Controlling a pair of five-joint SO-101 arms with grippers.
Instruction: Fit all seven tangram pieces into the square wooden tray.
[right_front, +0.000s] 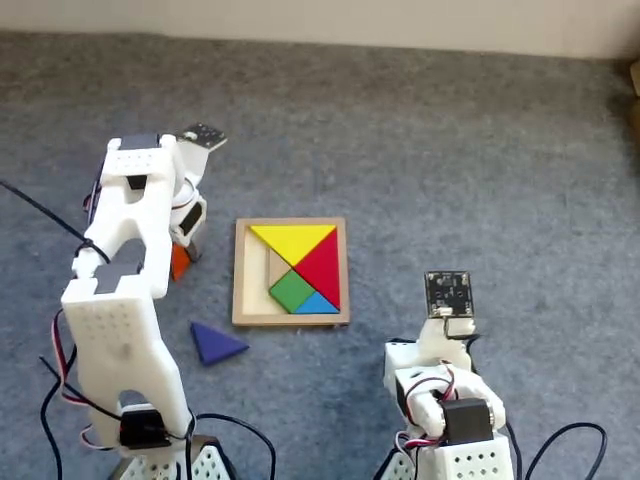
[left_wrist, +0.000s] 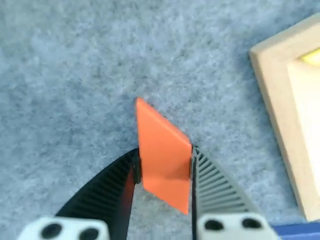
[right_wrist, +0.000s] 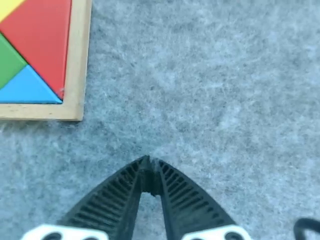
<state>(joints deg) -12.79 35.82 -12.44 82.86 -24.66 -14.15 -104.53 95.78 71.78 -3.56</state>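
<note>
Tray (right_front: 241, 272) lies at 3 o'clock from the left pincer (left_wrist: 164, 167), just beside it in the high view, and the coming move hangs on that bearing. The left pincer is clenched on the orange piece (left_wrist: 161, 145), gripping it across its short width, with the long axis running straight out past the fingertips. The piece sits outside the tray's rim at 9 o'clock; I cannot tell whether it is clear of the carpet (right_front: 450, 150).

Inside the tray, yellow (right_front: 292, 242) fills 12 o'clock, red (right_front: 322, 265) 3 o'clock, and green (right_front: 290, 292) and light blue (right_front: 320, 303) 6 o'clock. The 9 o'clock side shows pale wood, so the free room is probably there, on this arm's near side. A navy triangle (right_front: 216, 342) lies on the carpet at 7 o'clock of the tray.

The right pincer (right_wrist: 150, 167) is clenched on nothing, at 4 o'clock of the tray and farther from that gap.
</note>
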